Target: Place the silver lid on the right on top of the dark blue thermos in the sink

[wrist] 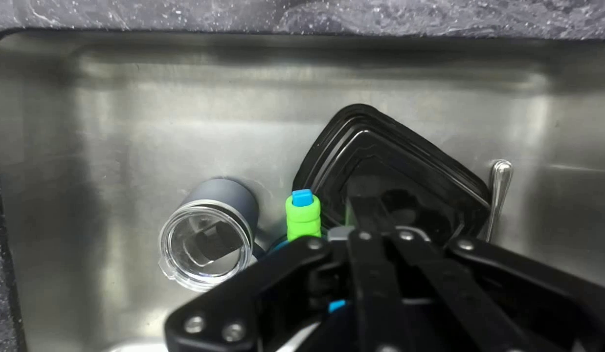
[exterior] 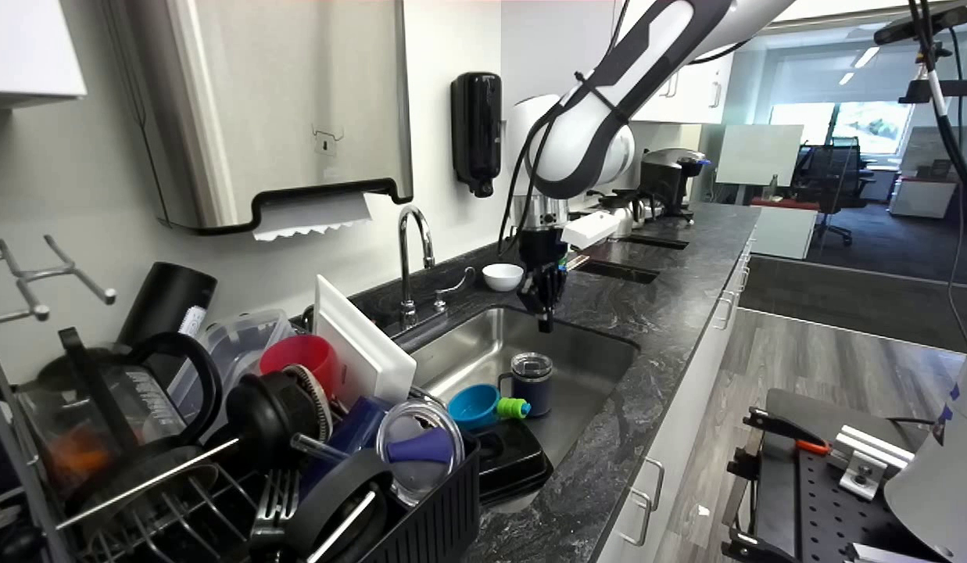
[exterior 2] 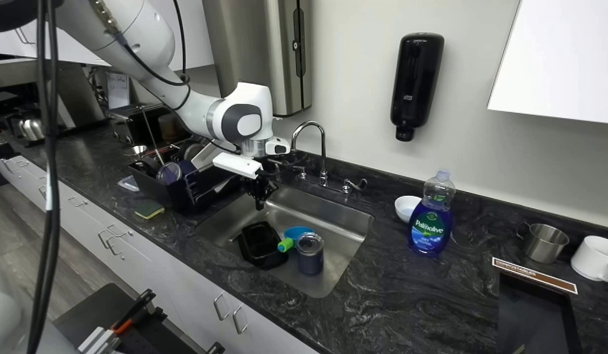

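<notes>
The dark blue thermos (exterior: 534,395) stands upright in the steel sink (exterior 2: 308,194), a handled mug with a clear rimmed cover on top. It also shows in an exterior view (exterior 2: 310,261) and in the wrist view (wrist: 229,193), left of the jaws. I cannot make out the silver lid; it is hidden or out of view. My gripper (exterior: 546,317) points down above the sink. In an exterior view the gripper (exterior 2: 260,201) is left of the thermos, and higher. In the wrist view the gripper (wrist: 365,208) has its fingers together, with nothing visible between them.
A black container (wrist: 395,156), a blue cup with green grip (exterior 2: 298,231) and a spoon (wrist: 500,181) lie in the sink. The faucet (exterior 2: 323,147) stands behind. A full dish rack (exterior: 420,516), white bowl (exterior 2: 406,205), soap bottle (exterior 2: 431,216) and metal cup (exterior 2: 547,246) flank it.
</notes>
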{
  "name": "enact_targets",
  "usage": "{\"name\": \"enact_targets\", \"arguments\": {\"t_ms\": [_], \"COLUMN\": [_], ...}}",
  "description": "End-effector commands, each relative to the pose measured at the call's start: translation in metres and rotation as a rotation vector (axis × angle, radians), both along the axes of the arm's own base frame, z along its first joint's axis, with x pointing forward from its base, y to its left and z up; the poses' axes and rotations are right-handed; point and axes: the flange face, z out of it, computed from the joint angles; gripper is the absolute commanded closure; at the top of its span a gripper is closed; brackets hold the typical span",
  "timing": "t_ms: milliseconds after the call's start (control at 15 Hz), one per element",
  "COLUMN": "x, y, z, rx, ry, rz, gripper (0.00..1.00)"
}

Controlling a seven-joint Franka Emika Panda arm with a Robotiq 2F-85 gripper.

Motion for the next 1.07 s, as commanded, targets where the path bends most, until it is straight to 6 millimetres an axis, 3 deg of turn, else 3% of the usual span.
{"name": "enact_targets", "arguments": {"t_ms": [0, 267, 867, 933, 1000], "x": [-0.0035, -0.0099, -0.0099, -0.0096, -0.0079], "y": [0.0014, 0.002, 0.002, 0.0003, -0.0005], "z": [0.0023, 0.004, 0.0039, 0.0045, 0.005], "rx": [-0.003, -0.006, -0.006, -0.01, -0.006], "ry": [0.001, 0.002, 0.001, -0.013, -0.015], "rz": [0.004, 0.007, 0.007, 0.033, 0.04], "gripper": [0.98, 0.74, 0.74, 0.49, 0.48]}}
